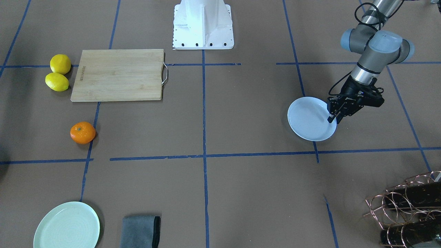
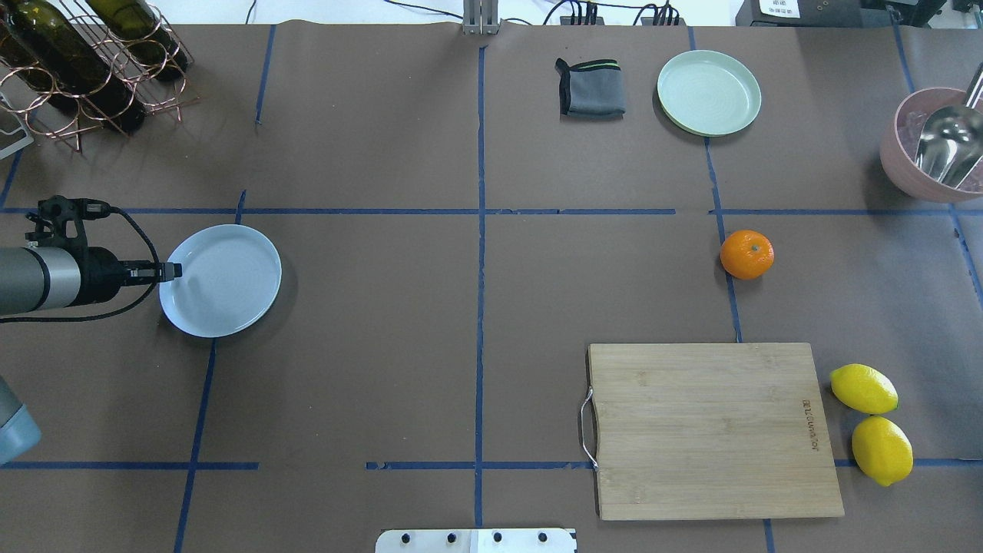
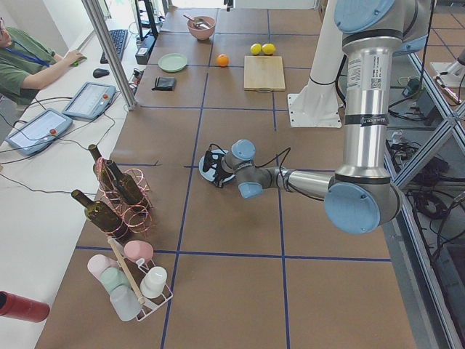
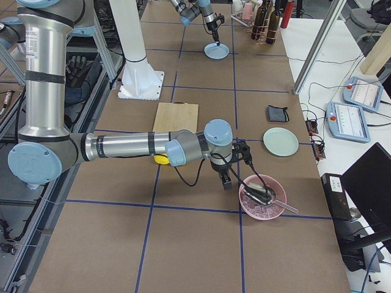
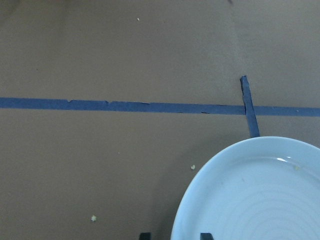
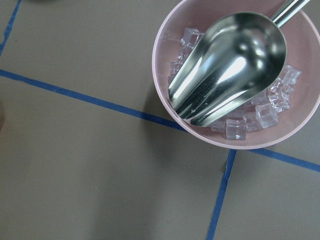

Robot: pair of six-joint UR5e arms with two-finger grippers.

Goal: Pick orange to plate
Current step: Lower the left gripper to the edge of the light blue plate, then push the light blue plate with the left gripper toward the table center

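Gripping the plate [image 1: 306,120] by its rim, the left gripper [image 1: 333,119] has its fingers clenched narrow, one tip over the plate and one outside it, as the left wrist view shows; plate sits flat on the brown table [image 1: 241,113] on the robot's left side; the orange [image 1: 82,132] lies on the table on the robot's right side, touching a blue tape line, stem dimple up, well apart from the plate; nothing holds it; it is between the wooden cutting board [image 1: 119,75] and the mint-green plate [image 1: 67,225]; two lemons [image 1: 58,73] touch each other just beside the board's far end; grey cloth [image 1: 140,230] near the mint-green plate; right gripper [image 4: 226,182] hangs low just beside the pink bowl [image 4: 244,194], which holds ice cubes and a metal scoop [image 6: 225,65]; cannot tell whether its fingers are apart or together.
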